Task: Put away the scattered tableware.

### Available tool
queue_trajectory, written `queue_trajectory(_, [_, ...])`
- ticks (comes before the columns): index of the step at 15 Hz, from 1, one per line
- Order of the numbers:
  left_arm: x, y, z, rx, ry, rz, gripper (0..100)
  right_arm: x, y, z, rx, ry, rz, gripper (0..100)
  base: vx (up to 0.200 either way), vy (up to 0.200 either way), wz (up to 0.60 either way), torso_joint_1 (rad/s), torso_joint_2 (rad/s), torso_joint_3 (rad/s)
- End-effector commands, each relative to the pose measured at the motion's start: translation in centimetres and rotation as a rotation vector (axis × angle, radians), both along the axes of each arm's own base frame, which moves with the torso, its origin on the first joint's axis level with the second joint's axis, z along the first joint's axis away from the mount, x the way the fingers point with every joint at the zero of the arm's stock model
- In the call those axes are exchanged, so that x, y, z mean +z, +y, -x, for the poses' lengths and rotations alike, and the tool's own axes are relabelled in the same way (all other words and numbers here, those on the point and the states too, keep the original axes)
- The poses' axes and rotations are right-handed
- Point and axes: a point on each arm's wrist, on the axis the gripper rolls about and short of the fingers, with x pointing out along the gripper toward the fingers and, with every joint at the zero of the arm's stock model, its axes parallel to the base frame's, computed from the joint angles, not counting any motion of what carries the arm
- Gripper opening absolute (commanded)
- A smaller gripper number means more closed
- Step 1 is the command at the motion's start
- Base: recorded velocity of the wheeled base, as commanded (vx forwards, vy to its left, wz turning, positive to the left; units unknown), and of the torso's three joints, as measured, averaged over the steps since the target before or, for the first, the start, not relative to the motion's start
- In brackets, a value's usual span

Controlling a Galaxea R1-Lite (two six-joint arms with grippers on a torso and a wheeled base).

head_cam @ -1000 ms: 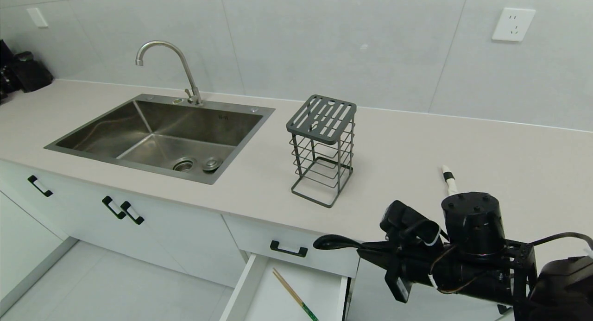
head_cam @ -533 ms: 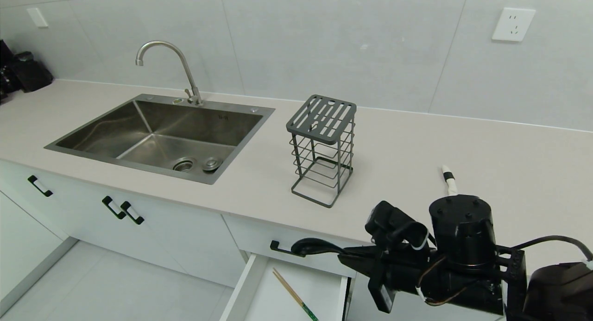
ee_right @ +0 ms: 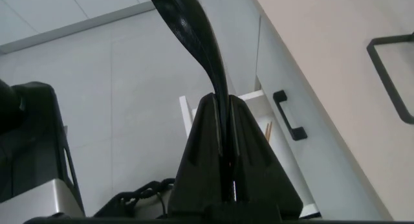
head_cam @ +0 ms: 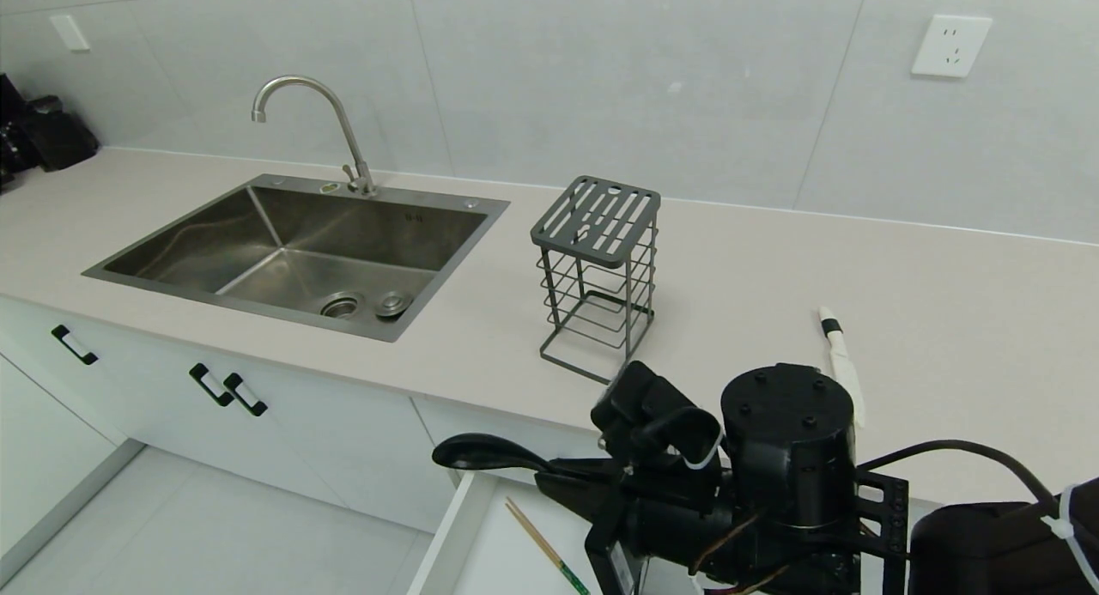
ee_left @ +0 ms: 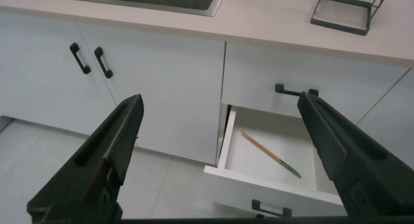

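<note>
My right gripper (head_cam: 573,482) is shut on the handle of a black spoon (head_cam: 482,452), held level with its bowl pointing left, in front of the counter and above the open white drawer (head_cam: 453,533). In the right wrist view the spoon (ee_right: 191,37) sticks out from between the fingers (ee_right: 202,130). A pair of wooden chopsticks with green ends (head_cam: 546,547) lies in the drawer. A white utensil with a black band (head_cam: 840,360) rests on the counter at the right. My left gripper (ee_left: 220,105) stands open, high in front of the cabinets, facing the drawer (ee_left: 224,146) and chopsticks (ee_left: 270,154).
A dark wire rack (head_cam: 598,277) stands mid-counter, its base corner visible as the rack (ee_left: 343,10) from the left wrist. The steel sink (head_cam: 176,234) with faucet (head_cam: 309,118) lies to the left. A closed drawer with a black handle (ee_left: 294,91) sits above the open one.
My right arm has swung left and a little up with the spoon, carrying its bowl from near the drawer's right side to past its left edge. The white utensil is now less covered.
</note>
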Motion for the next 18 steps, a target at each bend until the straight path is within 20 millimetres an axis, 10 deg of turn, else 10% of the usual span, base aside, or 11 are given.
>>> queue_trajectory(1, [0.00, 0.00, 0.00, -0.001, -0.001, 0.001, 100, 0.12, 0.76, -0.35, -0.002, -0.008, -0.008, 0, 0.000, 0.000, 0.00, 0.000, 0.00, 0.000])
queue_trajectory(18, [0.00, 0.00, 0.00, -0.001, -0.001, 0.001, 100, -0.41, 0.88, -0.66, -0.065, -0.006, 0.020, 0, 0.000, 0.000, 0.00, -0.021, 0.04, 0.021])
